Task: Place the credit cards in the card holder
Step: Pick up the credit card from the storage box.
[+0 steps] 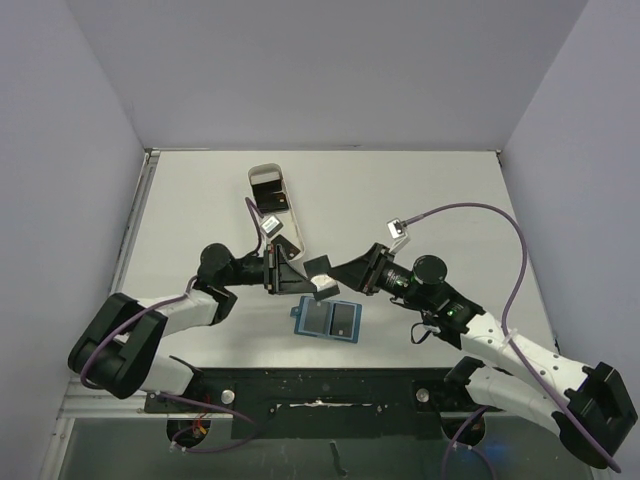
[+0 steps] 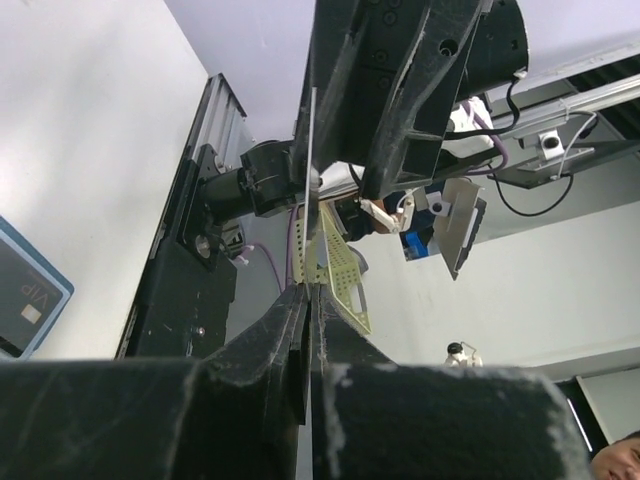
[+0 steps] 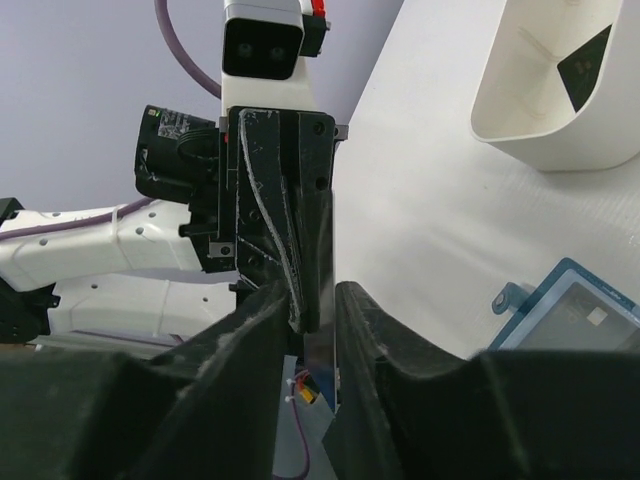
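left claw [image 2: 308, 312] pinched shut on credit card [image 1: 318, 267] near open card holder [image 1: 327, 320] — right claw [image 3: 310, 305] straddles same card, grip unclear.

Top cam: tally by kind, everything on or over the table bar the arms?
white tray: 1
blue card holder: 1
black credit cards: 6 (3 in tray, 1 in left gripper, 2 in holder; tray may hide more)
Total: 8

The teal-blue bifold card holder [image 1: 328, 321] lies on the white counter [image 1: 420, 190]. Behind it to the left stands a long white oval-ended tray [image 1: 291, 222] with flat black credit cards [image 1: 268, 190] inside. Just behind the holder, the left fingers [image 1: 298, 272] and right fingers [image 1: 350, 272] meet around one thin black card [image 1: 320, 267].
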